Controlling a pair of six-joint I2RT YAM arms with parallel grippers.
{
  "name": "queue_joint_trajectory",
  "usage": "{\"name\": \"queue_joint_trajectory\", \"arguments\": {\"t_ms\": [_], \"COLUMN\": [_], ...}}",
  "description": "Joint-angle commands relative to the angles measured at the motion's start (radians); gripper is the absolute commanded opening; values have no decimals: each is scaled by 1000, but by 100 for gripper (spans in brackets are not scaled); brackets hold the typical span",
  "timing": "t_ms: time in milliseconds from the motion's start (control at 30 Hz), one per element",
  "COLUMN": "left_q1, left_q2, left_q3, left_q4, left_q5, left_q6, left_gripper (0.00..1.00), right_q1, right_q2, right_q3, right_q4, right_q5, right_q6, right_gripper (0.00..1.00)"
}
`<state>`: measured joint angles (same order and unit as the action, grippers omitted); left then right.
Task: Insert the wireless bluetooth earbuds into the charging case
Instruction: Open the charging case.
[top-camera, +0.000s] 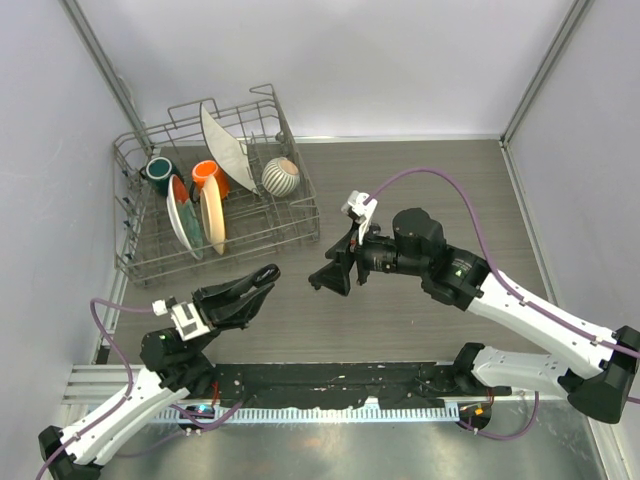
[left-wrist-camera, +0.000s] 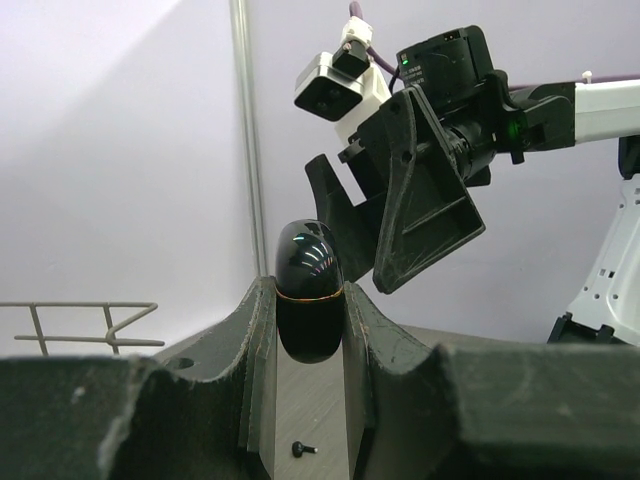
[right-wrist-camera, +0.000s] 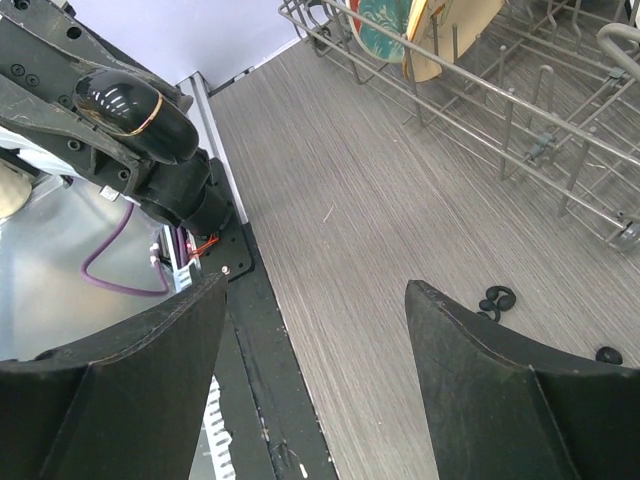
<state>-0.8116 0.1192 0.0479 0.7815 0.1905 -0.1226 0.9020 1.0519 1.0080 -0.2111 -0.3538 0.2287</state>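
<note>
Left claw (top-camera: 262, 278) is clamped tight on the charging case (left-wrist-camera: 310, 300), a glossy black pebble with a thin orange seam round its middle. The case stands upright between the claw's matte black fingers, its rounded top poking above them. Right claw (right-wrist-camera: 315, 380) faces it from just opposite, held off the tabletop (top-camera: 400, 330). Its two broad wedge-shaped fingers are spread wide with nothing between them.

Below the left claw, seen through the gap under the case, a tiny black earbud (left-wrist-camera: 303, 449) with a short stem lies on the grey wood-grain tabletop. Just past the tip of one right-claw finger lies a second earbud (right-wrist-camera: 497, 299), glossy and curled. A small black piece (right-wrist-camera: 607, 354) sits at that finger's outer edge, too cut off to identify.

Beyond both claws stands a grey wire dish rack (top-camera: 300, 215). It holds a white plate (top-camera: 225, 145) leaning on edge, a cream plate (top-camera: 212, 215), an orange cup (top-camera: 207, 175), a dark green mug (top-camera: 158, 172) and a ribbed round bowl (top-camera: 280, 177).
</note>
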Motion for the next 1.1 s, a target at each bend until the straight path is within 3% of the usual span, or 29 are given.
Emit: {"name": "queue_joint_trajectory", "arguments": {"t_ms": [0, 500, 733, 1067], "left_q1": [-1, -1, -1, -1], "left_q2": [-10, -52, -38, 112], "left_q3": [-108, -143, -135, -65], "left_q4": [77, 99, 78, -25], "left_q5": [-2, 6, 7, 81], "left_q6": [-29, -52, -51, -32], "left_gripper": [0, 0, 0, 0], "right_q1": [2, 2, 2, 2], "right_q2": [7, 20, 37, 51], "right_q3": [35, 37, 38, 50], "right_q4": [33, 22, 90, 205], "right_q5": [1, -7, -100, -172], "right_q6": [-20, -11, 63, 129], "right_gripper": [77, 77, 76, 76]}}
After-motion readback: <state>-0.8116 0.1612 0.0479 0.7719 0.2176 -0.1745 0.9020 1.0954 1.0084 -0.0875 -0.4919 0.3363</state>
